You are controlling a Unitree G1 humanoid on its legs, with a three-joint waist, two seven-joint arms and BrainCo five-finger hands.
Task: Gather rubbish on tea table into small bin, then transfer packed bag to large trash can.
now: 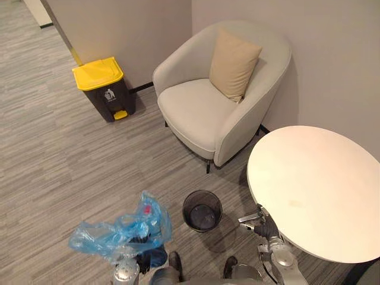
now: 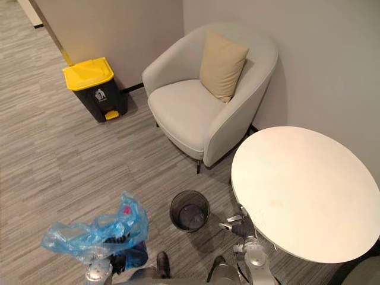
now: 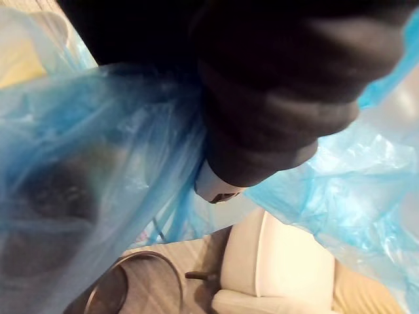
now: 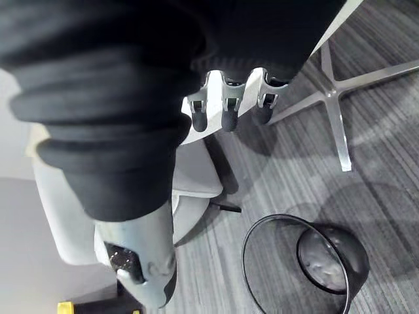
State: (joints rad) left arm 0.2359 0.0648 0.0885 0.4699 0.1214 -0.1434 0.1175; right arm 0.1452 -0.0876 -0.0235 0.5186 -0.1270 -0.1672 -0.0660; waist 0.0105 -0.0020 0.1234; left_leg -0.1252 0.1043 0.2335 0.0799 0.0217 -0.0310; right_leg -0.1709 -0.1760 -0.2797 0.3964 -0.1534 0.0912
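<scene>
Bag (image 1: pixel 119 231) is up off the floor at lower left, bunched over the left hand (image 3: pixel 275 91). That hand's fingers are closed on the bag. Small bin (image 1: pixel 202 210) stands on the floor just right of the bag, looks emptied. Bench (image 1: pixel 314 184) is bare. Right hand (image 1: pixel 261 224) hangs by the bench edge, fingers (image 4: pixel 228 118) relaxed, holding nothing. Key relation: large can (image 1: pixel 104 88), yellow lid closed, lies well apart, ahead and left of the bag, by the wall. The left arm is nearer, and the lid likely needs opening first.
</scene>
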